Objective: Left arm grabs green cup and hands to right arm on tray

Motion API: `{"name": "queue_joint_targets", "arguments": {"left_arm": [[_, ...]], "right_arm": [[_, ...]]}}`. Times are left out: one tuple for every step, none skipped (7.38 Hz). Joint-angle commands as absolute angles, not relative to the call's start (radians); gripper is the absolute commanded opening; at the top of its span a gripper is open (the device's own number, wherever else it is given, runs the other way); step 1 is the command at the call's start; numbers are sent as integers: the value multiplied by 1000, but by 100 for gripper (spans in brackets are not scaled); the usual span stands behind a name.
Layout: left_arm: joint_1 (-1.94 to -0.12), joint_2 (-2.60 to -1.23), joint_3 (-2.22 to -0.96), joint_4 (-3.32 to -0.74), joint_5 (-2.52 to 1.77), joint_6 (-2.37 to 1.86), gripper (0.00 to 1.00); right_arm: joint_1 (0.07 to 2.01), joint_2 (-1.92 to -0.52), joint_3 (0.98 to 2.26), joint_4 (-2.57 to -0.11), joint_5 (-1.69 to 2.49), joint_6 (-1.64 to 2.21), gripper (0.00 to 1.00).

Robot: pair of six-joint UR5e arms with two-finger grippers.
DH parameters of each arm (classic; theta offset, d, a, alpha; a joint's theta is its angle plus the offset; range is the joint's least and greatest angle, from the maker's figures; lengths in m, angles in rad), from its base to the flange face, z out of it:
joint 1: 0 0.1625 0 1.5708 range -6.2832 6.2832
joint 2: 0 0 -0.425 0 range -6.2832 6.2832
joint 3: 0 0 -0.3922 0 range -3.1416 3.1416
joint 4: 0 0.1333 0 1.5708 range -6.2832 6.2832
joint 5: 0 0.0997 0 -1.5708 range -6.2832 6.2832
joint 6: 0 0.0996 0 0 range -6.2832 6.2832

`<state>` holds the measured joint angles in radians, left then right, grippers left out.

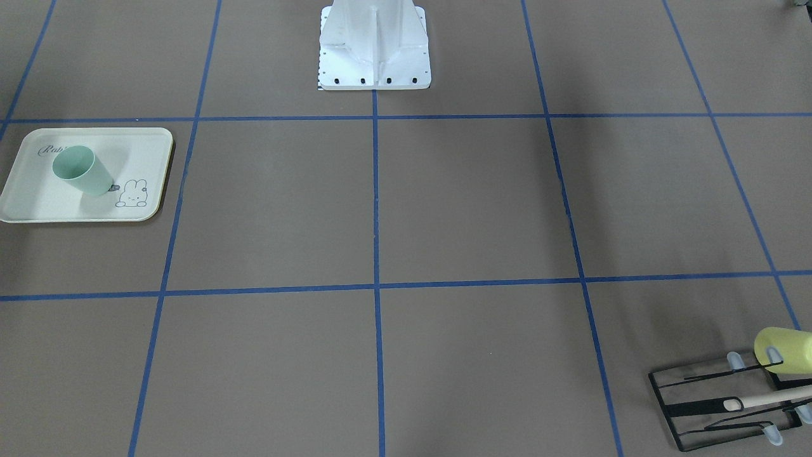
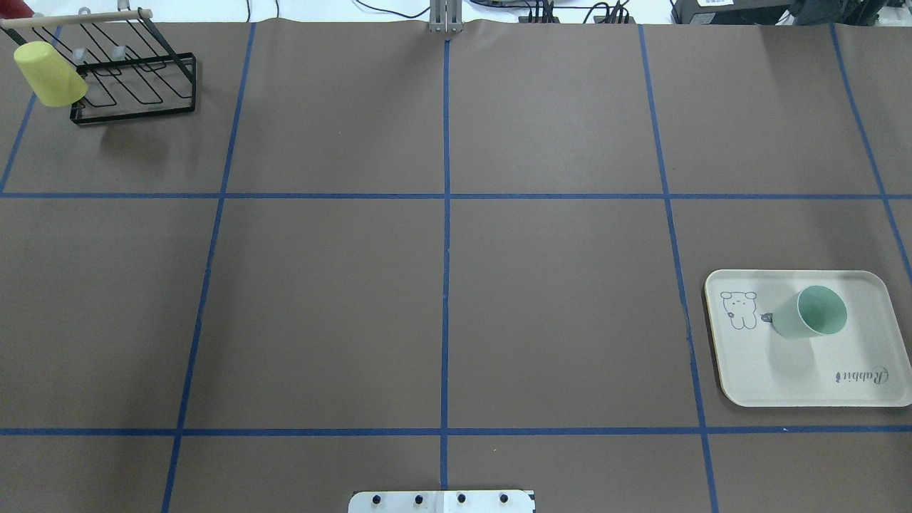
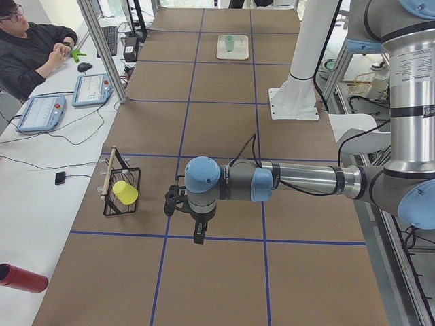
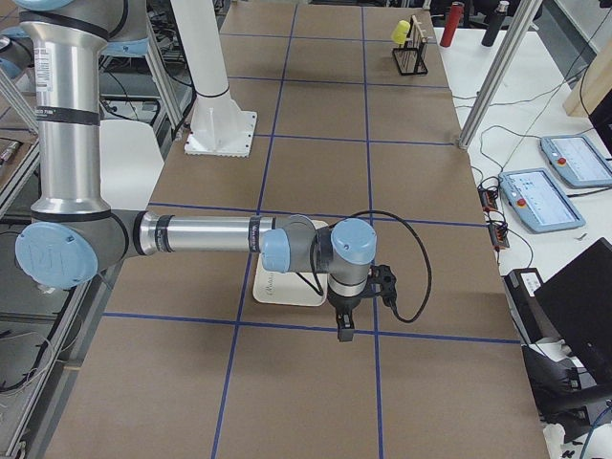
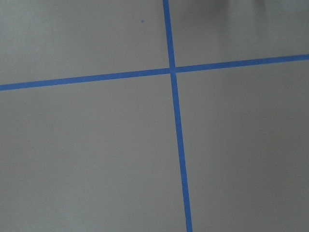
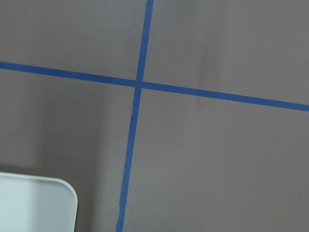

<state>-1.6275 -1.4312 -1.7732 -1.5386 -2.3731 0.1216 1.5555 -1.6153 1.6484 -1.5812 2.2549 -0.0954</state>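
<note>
The pale green cup (image 1: 82, 170) stands upright, mouth up, on the cream tray (image 1: 38, 203) with the rabbit drawing. It also shows in the overhead view (image 2: 812, 312) on the tray (image 2: 784, 377) at the table's right side. No gripper touches it. My left gripper (image 3: 198, 236) shows only in the exterior left view, hanging above bare table far from the tray; I cannot tell whether it is open. My right gripper (image 4: 344, 331) shows only in the exterior right view, above the table just beyond the tray (image 4: 287, 287); I cannot tell its state. The right wrist view shows one tray corner (image 6: 34, 203).
A yellow cup (image 2: 48, 75) hangs on a black wire rack (image 2: 135, 78) at the far left corner. The white robot base (image 1: 374, 51) stands at the near edge's middle. Blue tape lines grid the brown table. An operator (image 3: 34, 47) sits at a side desk.
</note>
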Motion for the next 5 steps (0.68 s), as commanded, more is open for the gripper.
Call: {"name": "queue_joint_targets", "arguments": {"left_arm": [[-1628,-1431,-1773,-1539,-2373,123,100],[-1628,-1431,-1773,-1539,-2373,123,100],[-1628,-1431,-1773,-1539,-2373,123,100],[-1628,-1431,-1773,-1539,-2373,123,100],[-1628,-1431,-1773,-1539,-2373,123,100]], "right_arm": [[1555,-1614,1649,-1578,2253,-97,100],[1555,-1615,1649,-1568,2253,-97,100],[1555,-1615,1648,-1565,2253,-97,100],[1555,-1615,1647,-1565,2253,-97,100],[1555,-1615,1649,-1565,2253,-97,100]]}}
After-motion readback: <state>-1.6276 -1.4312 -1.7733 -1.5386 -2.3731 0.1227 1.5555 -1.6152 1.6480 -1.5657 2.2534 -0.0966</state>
